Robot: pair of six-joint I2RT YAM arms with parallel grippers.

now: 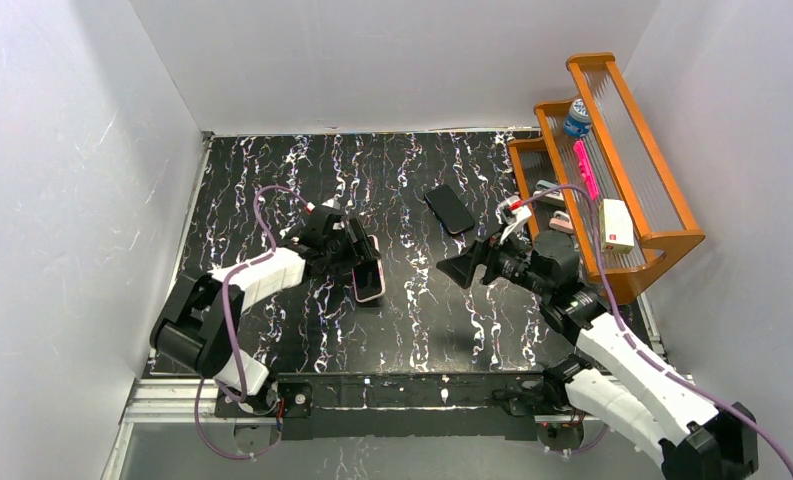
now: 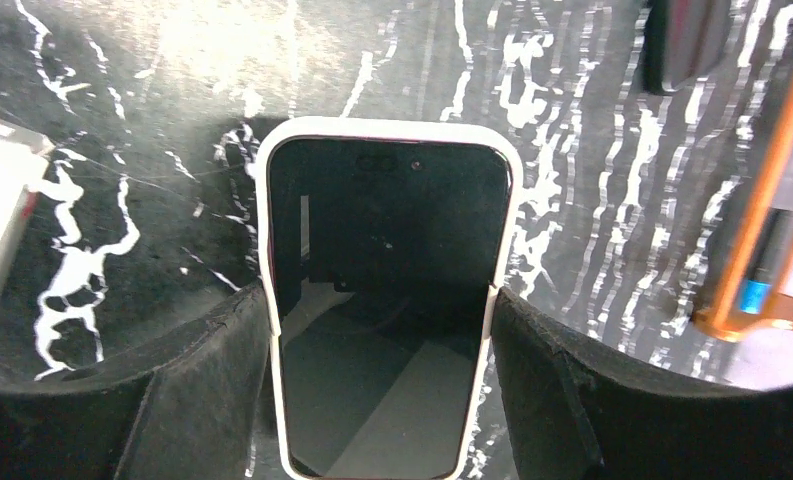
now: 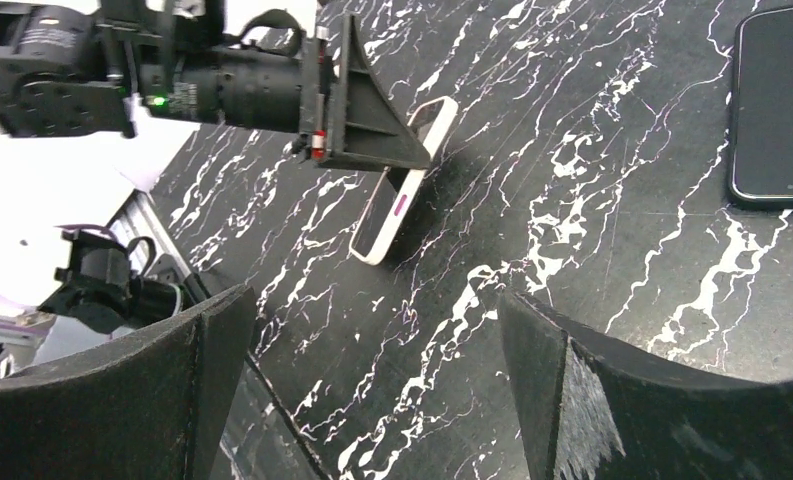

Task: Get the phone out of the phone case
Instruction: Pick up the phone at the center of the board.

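Observation:
A dark-screened phone (image 2: 387, 280) sits in a white case (image 2: 390, 127) with a pink side button. My left gripper (image 2: 382, 385) is shut on the case's two long edges near its lower half. In the top view the left gripper (image 1: 357, 250) holds the cased phone (image 1: 369, 274) left of the table's middle. The right wrist view shows it (image 3: 402, 190) tilted, its low end at the tabletop. My right gripper (image 1: 462, 268) is open and empty, to the right of the phone and pointing toward it; its pads (image 3: 202, 370) stand wide apart above bare table.
A second, bare black phone (image 1: 449, 209) lies flat behind my right gripper, also in the right wrist view (image 3: 777, 110). An orange wooden rack (image 1: 612, 170) at the right holds a white box (image 1: 617, 224), a pink item (image 1: 585, 168) and a bottle (image 1: 576, 118). White walls surround the black marbled table (image 1: 412, 320).

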